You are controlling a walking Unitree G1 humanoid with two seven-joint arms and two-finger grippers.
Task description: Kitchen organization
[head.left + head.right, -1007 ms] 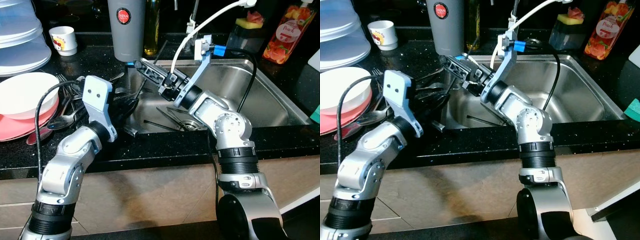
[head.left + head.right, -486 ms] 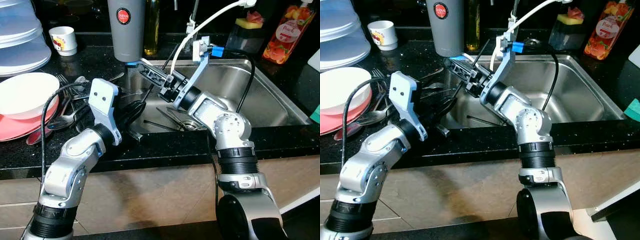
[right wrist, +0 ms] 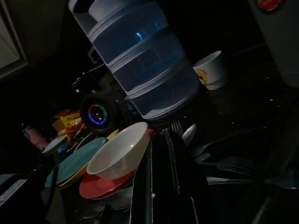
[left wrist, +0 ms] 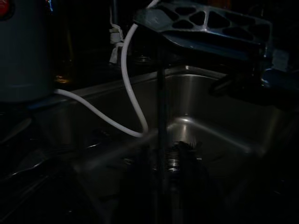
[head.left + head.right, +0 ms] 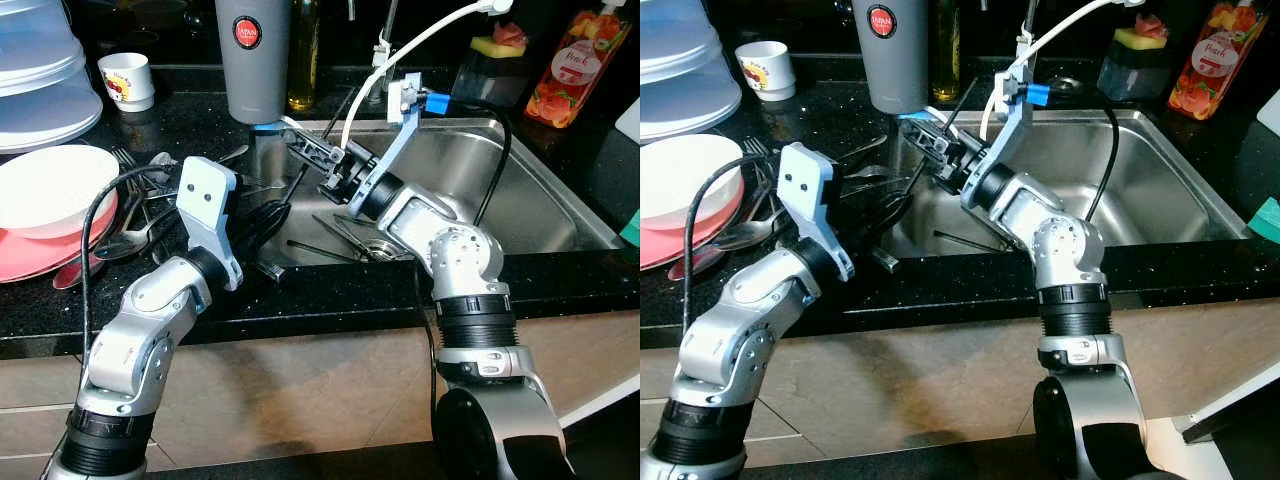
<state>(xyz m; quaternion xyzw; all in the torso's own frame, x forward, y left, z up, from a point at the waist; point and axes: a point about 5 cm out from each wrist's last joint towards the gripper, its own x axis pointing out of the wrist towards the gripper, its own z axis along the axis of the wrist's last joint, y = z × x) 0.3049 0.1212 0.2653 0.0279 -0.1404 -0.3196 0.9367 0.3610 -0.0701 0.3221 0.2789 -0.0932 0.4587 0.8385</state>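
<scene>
Sorting looking far from finished: loose metal cutlery [image 5: 150, 225] lying scattered on the black speckled table [image 5: 330, 290] at 9 o'clock of the stainless steel sink [image 5: 520, 190], thin dark utensils [image 5: 335, 240] resting near its drain. Right end effector [image 5: 300, 148] hovering over the sink's 10 o'clock corner, fingers nearly together, possibly pinching a thin dark rod; hard to tell. Left end effector [image 5: 262, 222] reaching over the sink's near edge, grip unclear. White bowl [image 5: 50, 190] sitting on a pink plate [image 5: 40, 255], holding nothing visible.
</scene>
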